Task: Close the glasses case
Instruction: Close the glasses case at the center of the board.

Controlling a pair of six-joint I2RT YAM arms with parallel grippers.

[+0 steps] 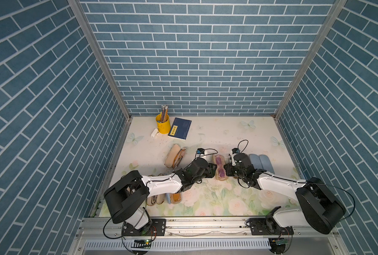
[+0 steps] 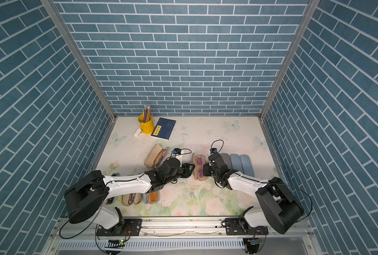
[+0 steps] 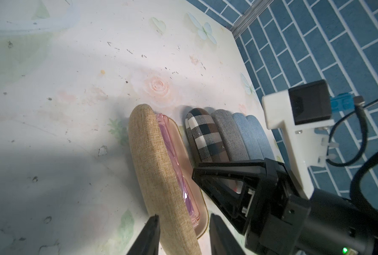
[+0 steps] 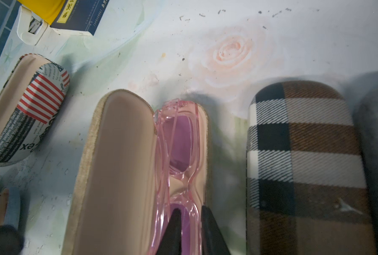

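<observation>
The glasses case [image 3: 159,167] is tan linen and lies mid-table in both top views [image 1: 220,178] [image 2: 199,177]. Its lid stands up on edge, partly open, with the pale lining [image 4: 124,165] showing. Pink glasses [image 4: 179,141] lie in the base. My left gripper [image 3: 183,235] is open and straddles one end of the case, one finger by the lid's outer face and the other just off the base rim. My right gripper [image 4: 191,231] comes from the opposite side. It is slightly open and closing, its fingertips apart over the glasses and the base rim, pinching nothing yet.
A plaid case [image 4: 302,154], a grey one and two blue ones [image 1: 260,162] lie closed right beside the tan case. A flag-print case [image 1: 174,156] lies open to the left. A yellow pencil cup [image 1: 162,125] and blue book [image 1: 180,128] stand at the back. More open cases [image 1: 174,197] lie under my left arm.
</observation>
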